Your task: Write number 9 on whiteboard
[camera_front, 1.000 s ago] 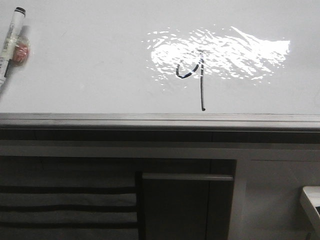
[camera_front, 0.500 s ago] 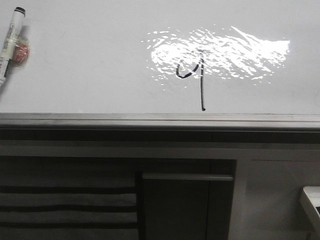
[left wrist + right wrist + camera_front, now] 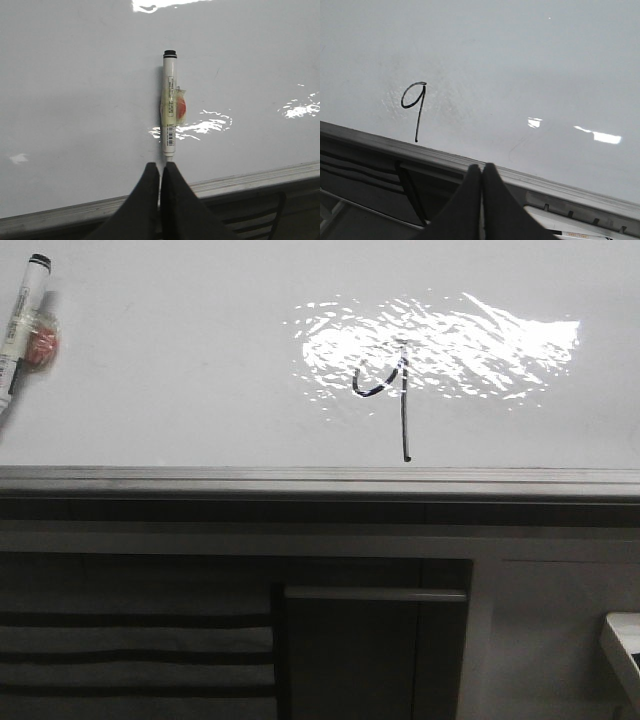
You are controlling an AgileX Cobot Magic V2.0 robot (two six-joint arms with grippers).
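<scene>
I see the number 9 [image 3: 390,400] already complete on the whiteboard [image 3: 180,360], right of the marker [image 3: 22,310] lying there, so I judge nothing is left; left end effector [image 3: 161,172] and right end effector [image 3: 481,172] are both closed and empty.

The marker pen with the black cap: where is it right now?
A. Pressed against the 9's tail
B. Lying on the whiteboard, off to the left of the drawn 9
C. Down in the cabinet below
B: the marker pen lies on the whiteboard, well left of the number 9.
</scene>
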